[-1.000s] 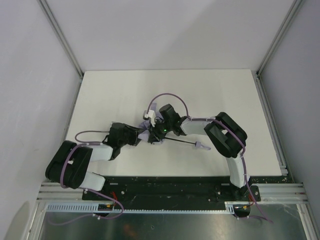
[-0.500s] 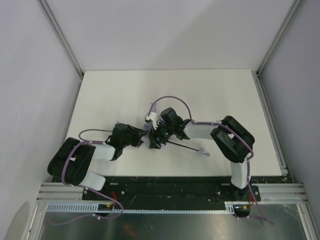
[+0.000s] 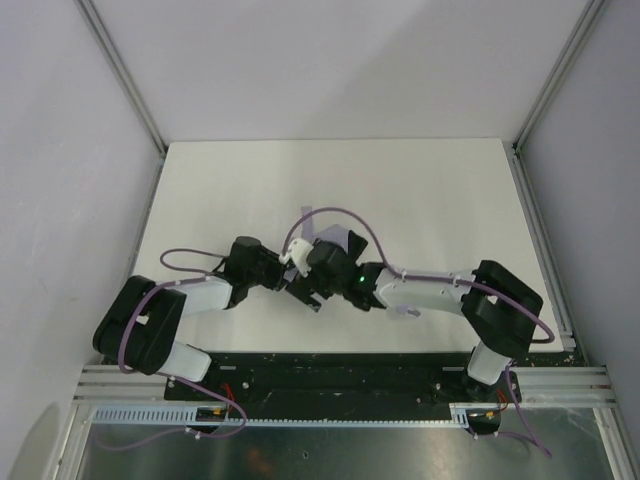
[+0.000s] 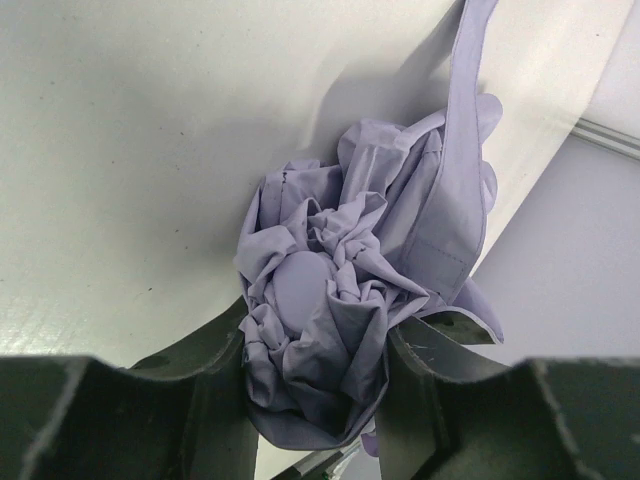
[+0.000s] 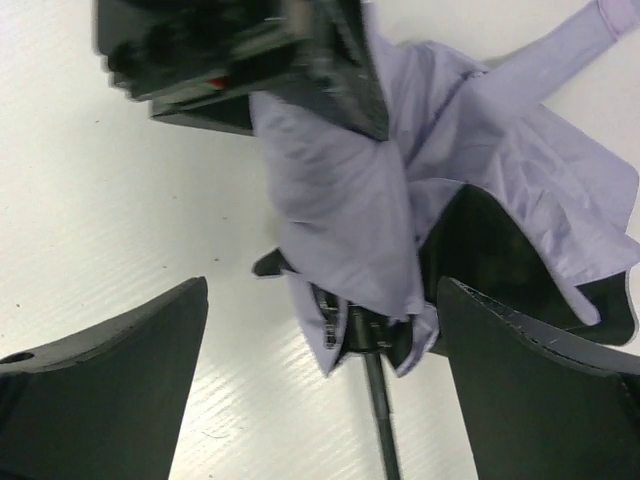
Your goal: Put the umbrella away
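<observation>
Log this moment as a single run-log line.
left gripper: shut on umbrella canopy | right gripper: open, jaws astride shaft | umbrella: canopy bunched, not yet put away

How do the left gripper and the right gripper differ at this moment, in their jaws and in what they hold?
The left gripper is closed on the bunched canopy of the umbrella; the right gripper stands wide open and holds nothing. The left fingers press the fabric from both sides; the right fingers stand far apart, with fabric and the black shaft between them. Both are at the umbrella.
</observation>
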You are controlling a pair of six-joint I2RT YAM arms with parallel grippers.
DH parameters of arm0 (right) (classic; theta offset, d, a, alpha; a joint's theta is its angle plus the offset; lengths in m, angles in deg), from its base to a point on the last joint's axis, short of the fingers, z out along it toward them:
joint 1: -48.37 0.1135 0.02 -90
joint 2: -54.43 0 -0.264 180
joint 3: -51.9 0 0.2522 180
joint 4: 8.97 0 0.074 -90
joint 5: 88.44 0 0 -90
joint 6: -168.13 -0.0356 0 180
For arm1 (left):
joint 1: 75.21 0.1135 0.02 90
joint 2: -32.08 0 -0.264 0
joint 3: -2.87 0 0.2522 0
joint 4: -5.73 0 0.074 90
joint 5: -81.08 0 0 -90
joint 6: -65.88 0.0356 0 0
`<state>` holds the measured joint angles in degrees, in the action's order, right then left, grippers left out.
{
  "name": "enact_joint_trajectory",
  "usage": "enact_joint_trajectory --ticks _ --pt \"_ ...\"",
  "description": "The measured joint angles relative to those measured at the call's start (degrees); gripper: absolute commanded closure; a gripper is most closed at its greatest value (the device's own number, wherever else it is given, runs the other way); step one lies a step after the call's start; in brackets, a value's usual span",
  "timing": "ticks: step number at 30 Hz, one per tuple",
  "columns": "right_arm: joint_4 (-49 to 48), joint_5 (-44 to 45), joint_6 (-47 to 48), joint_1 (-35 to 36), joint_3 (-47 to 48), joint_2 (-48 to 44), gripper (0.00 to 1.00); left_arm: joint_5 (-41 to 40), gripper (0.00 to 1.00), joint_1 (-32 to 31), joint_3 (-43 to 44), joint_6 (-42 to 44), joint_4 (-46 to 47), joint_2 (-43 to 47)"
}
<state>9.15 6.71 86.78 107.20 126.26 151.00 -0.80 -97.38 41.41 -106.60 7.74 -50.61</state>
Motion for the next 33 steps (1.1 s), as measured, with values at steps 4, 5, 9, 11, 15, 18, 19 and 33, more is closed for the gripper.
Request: enact_joint_trajectory --ticks 4,5,9,11,15,18,19,33 --pt "-4.07 10.08 2.08 6.73 -1.31 1.7 0.01 0.09 1.0 0.0 2.43 -0.07 -4.87 -0.11" --pt "-5.29 11.85 2.62 7.65 -1.36 2.73 0.01 0.17 1.0 0.0 3.02 -0.07 -5.95 -0.22" --pt "-9.7 18.03 5.09 8.57 -1.4 7.78 0.01 0.81 1.0 0.11 4.0 -0.31 -8.33 -0.46" --pt "-11.43 20.09 6.21 8.55 -1.55 10.34 0.06 1.14 1.0 0.17 4.24 -0.57 -9.18 -0.46" --pt "-16.37 23.02 7.61 8.0 -1.49 12.7 0.55 1.31 1.0 0.17 4.79 -0.68 -10.47 -0.44" --pt "-16.87 22.67 7.67 7.28 -1.46 13.88 0.73 1.55 1.0 0.17 4.92 -0.87 -11.26 -0.31" --pt "-16.94 22.23 7.63 7.26 -1.46 14.01 0.8 1.53 1.0 0.15 4.92 -0.98 -11.28 -0.09" --pt "-18.29 -2.78 3.54 -1.27 -1.53 12.63 1.0 -3.74 0.06 0.07 4.57 0.63 -18.29 6.38"
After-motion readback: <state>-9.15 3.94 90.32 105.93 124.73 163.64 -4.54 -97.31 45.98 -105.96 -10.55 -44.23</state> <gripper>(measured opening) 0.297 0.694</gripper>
